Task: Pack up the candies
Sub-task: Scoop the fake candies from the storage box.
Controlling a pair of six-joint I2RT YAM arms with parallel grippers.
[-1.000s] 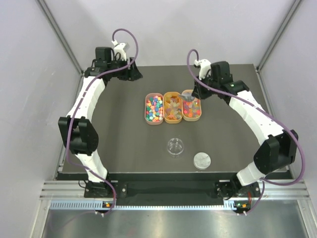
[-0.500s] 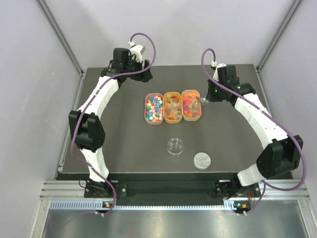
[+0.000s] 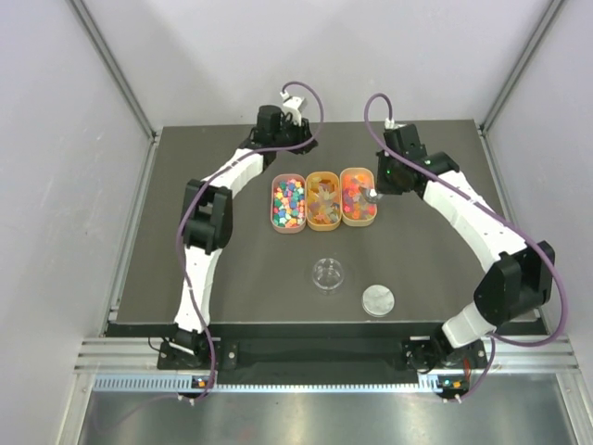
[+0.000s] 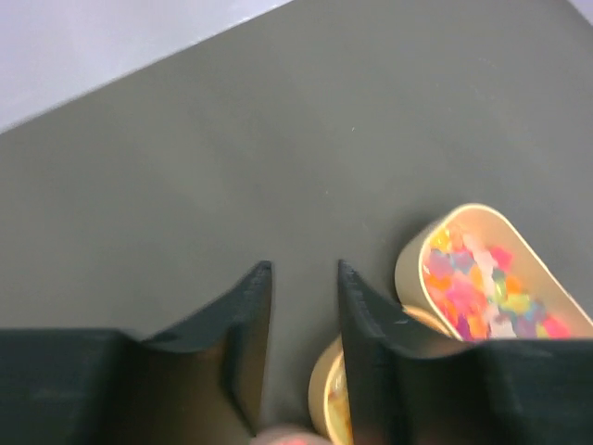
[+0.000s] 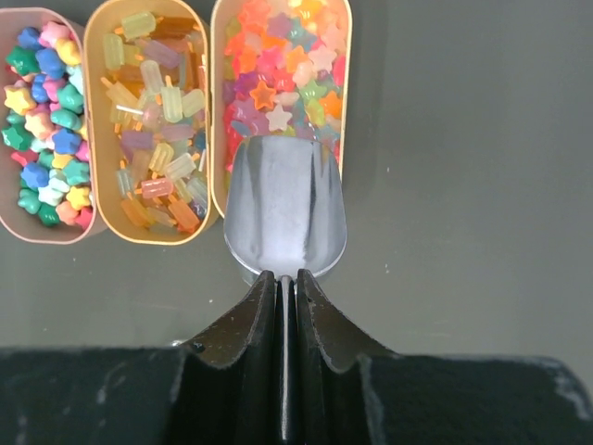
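Left claw [image 4: 304, 267] swung toward 3 trays [image 3: 271, 208], jaws apart, seemingly empty; right claw [image 5: 285, 276] clamps scoop [image 5: 285, 209] at candies [image 5: 278, 83].

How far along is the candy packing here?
Done: the lid lies off, beside the jar. In hand: the right gripper is shut on an empty scoop, its lip at the right tray's rim. To do: the jar looks empty and the candies sit in the trays, so all filling and closing remain. The left gripper is open beyond the trays, holding nothing.
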